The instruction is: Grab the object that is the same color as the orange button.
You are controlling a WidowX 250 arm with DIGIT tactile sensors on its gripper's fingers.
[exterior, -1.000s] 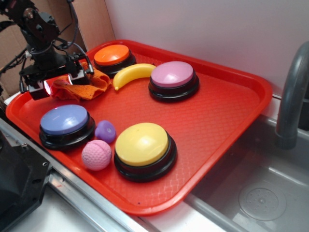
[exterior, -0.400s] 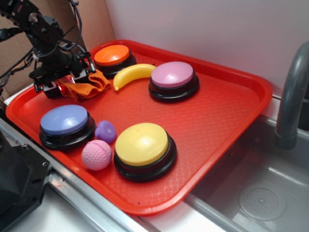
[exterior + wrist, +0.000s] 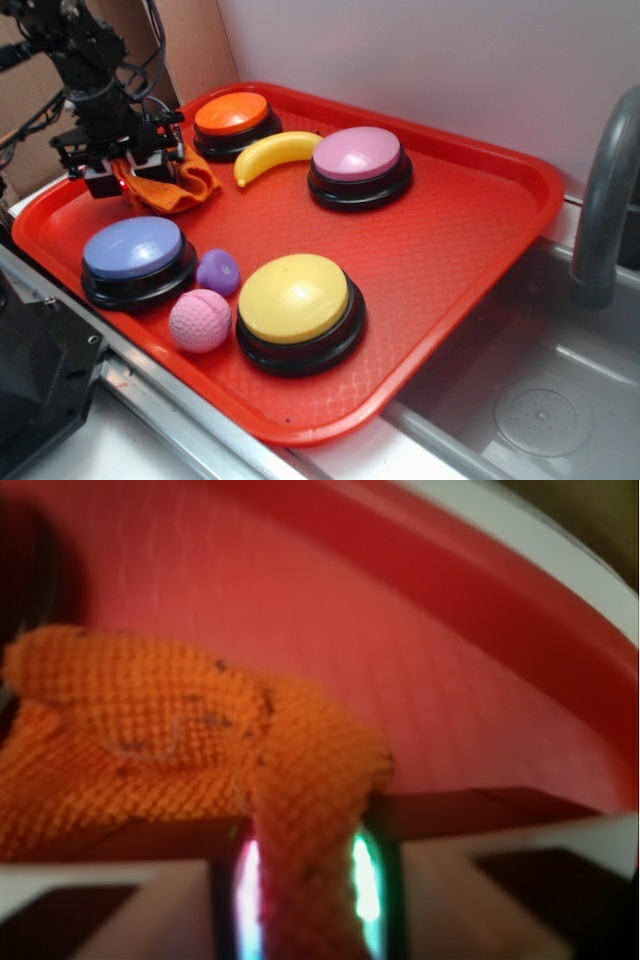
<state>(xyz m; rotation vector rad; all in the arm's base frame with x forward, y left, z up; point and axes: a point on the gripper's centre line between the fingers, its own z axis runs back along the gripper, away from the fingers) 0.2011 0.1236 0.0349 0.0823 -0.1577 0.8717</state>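
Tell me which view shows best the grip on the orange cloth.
The wrist view: the cloth fills the picture, one fold pinched between the gripper fingers. The exterior view shows the cloth small, partly hidden under the gripper.

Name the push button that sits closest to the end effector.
The blue button, at the tray's front-left, just in front of the orange cloth held in the end effector; the others sit farther off.

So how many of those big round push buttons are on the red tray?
4: orange-topped button at the back-left, pink-topped button back-centre, blue-topped button front-left, yellow-topped button front-centre. None seem hidden.
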